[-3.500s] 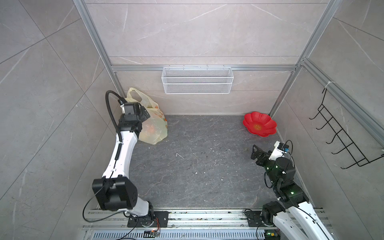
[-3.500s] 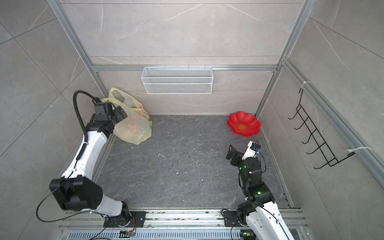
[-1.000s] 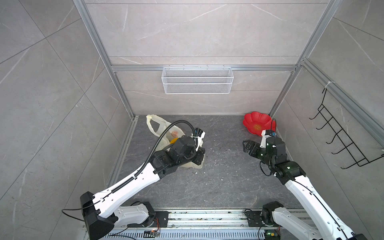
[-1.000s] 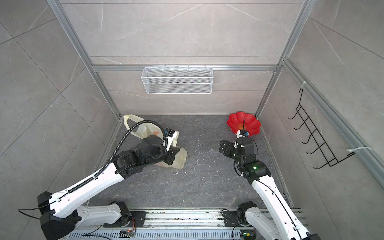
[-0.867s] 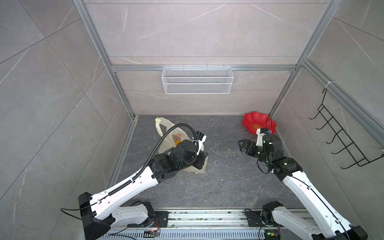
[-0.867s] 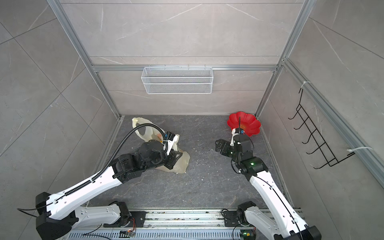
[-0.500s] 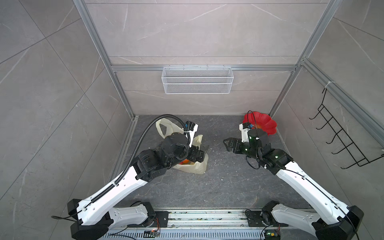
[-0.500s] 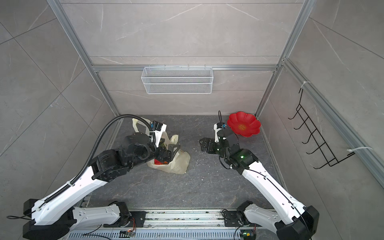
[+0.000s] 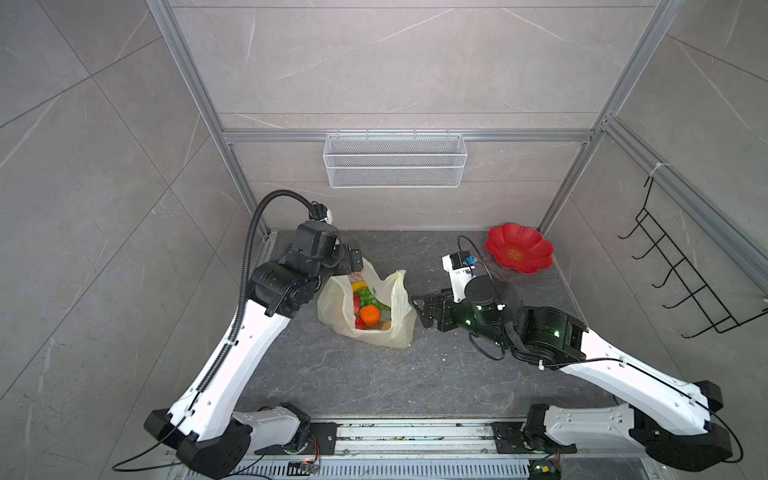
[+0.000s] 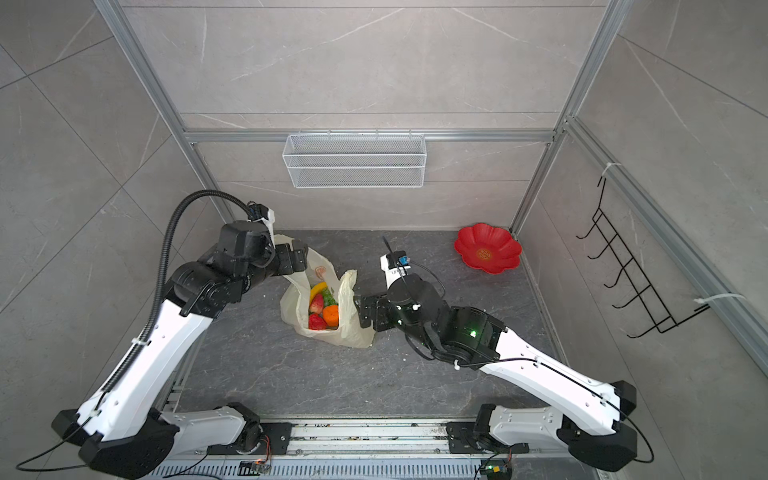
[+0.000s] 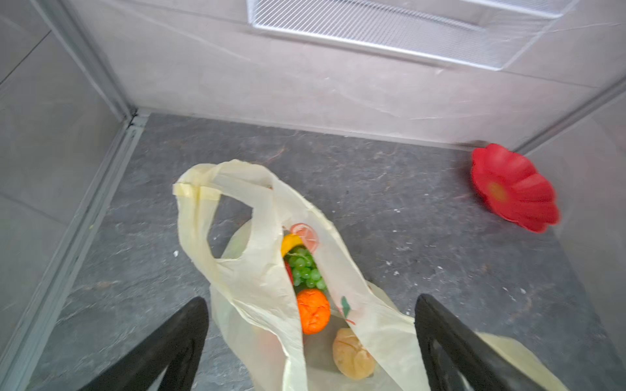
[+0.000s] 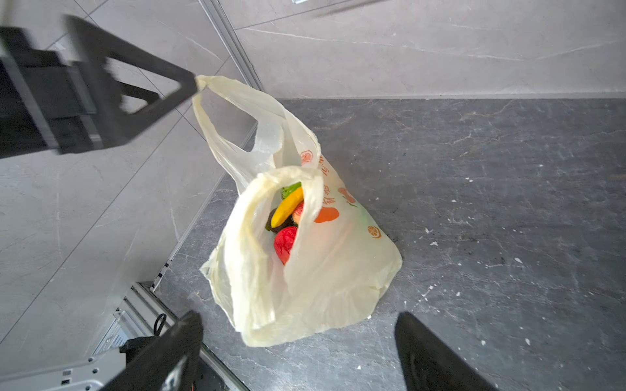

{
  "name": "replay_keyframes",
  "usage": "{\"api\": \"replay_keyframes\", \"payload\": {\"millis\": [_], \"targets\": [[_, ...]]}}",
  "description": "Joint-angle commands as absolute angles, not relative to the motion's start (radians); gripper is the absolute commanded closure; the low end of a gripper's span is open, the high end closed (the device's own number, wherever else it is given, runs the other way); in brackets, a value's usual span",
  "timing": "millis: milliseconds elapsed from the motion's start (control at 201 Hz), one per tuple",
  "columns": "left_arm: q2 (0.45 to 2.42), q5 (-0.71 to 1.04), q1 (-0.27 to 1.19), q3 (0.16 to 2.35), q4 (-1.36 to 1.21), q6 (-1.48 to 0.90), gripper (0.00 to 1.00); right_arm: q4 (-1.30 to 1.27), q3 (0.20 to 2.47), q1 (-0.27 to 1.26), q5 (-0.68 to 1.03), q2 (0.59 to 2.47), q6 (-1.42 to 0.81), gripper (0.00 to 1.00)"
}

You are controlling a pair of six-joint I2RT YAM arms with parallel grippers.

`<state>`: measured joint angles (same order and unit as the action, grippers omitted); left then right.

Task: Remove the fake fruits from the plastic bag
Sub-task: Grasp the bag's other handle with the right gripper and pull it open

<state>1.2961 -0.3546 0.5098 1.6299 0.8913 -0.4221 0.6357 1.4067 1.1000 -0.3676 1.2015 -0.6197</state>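
Fake fruits all lie inside the plastic bag; none is seen on the floor. Judged from that, extraction is not yet begun, and the step in hand is gaining access to the bag mouth.

Finding 1. The left gripper is released. Its fingers stand wide apart, with the open bag mouth below and between them and nothing clamped. In the right wrist view one handle loop stands up with its top against a left fingertip. Whether it hangs hooked there or merely touches cannot be told.

Finding 2. The right gripper is likewise released, its fingers spread and empty. The bag sits just ahead of them, apart from both tips.

Finding 3. Through the mouth show an orange, a grape bunch, a banana, a red fruit and a cream fruit. The orange and the cream fruit lie nearest the left fingers.

Assessment. The next move calls for one gripper to keep the slack mouth open at the handle or rim. The other must descend between the film walls onto a topmost fruit and close on the fruit alone. Risks: thin film caught with the fruit would lift the bag, and glossy round pieces may slip. A red plate stands well apart, beyond the right fingers.
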Motion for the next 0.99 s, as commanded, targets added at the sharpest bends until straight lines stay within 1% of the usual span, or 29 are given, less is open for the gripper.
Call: {"api": "replay_keyframes", "payload": {"millis": [0,114,159,244,299,343,378,433,543,582,647,667,722,777,871,986], "targets": [[1.35,-0.385,0.442,1.643,0.942,-0.449,0.03,0.667,1.438,1.149,-0.486,1.269,-0.705,0.09],[1.407,-0.306,0.364,1.628,0.924,-0.463,0.03,0.717,1.513,1.158,-0.502,1.383,-0.747,0.09],[1.422,-0.277,0.339,1.617,0.91,-0.469,0.03,0.728,1.529,1.158,-0.505,1.414,-0.772,0.14],[1.438,-0.219,0.295,1.575,0.869,-0.477,0.03,0.689,1.519,1.155,-0.478,1.445,-0.778,0.16],[1.443,-0.157,0.265,1.541,0.834,-0.482,0.05,0.679,1.513,1.144,-0.454,1.462,-0.785,0.2],[1.443,-0.109,0.241,1.51,0.81,-0.492,0.11,0.68,1.509,1.125,-0.422,1.476,-0.795,0.25],[1.443,-0.073,0.223,1.489,0.794,-0.498,0.17,0.679,1.497,1.108,-0.401,1.479,-0.807,0.3],[1.439,-0.023,0.199,1.453,0.776,-0.505,0.28,0.663,1.458,1.081,-0.37,1.468,-0.823,0.39],[1.407,0.045,0.161,1.354,0.717,-0.519,0.45,0.608,1.36,1.043,-0.335,1.418,-0.833,0.59],[1.389,0.085,0.137,1.309,0.685,-0.531,0.53,0.585,1.322,1.024,-0.311,1.397,-0.836,0.65],[1.36,0.154,0.093,1.226,0.626,-0.572,0.7,0.537,1.251,0.977,-0.25,1.355,-0.85,0.77],[1.35,0.18,0.079,1.199,0.603,-0.587,0.74,0.509,1.224,0.958,-0.224,1.336,-0.852,0.8],[1.326,0.242,0.048,1.121,0.535,-0.631,0.79,0.44,1.135,0.906,-0.171,1.278,-0.869,0.87],[1.306,0.265,0.026,1.054,0.484,-0.671,0.83,0.384,1.069,0.87,-0.15,1.231,-0.87,0.89],[1.289,0.252,0.01,0.969,0.439,-0.699,0.89,0.328,0.994,0.846,-0.152,1.179,-0.844,0.88],[1.297,0.233,-0.013,0.886,0.397,-0.729,0.92,0.217,0.885,0.847,-0.105,1.186,-0.873,0.9]]}}
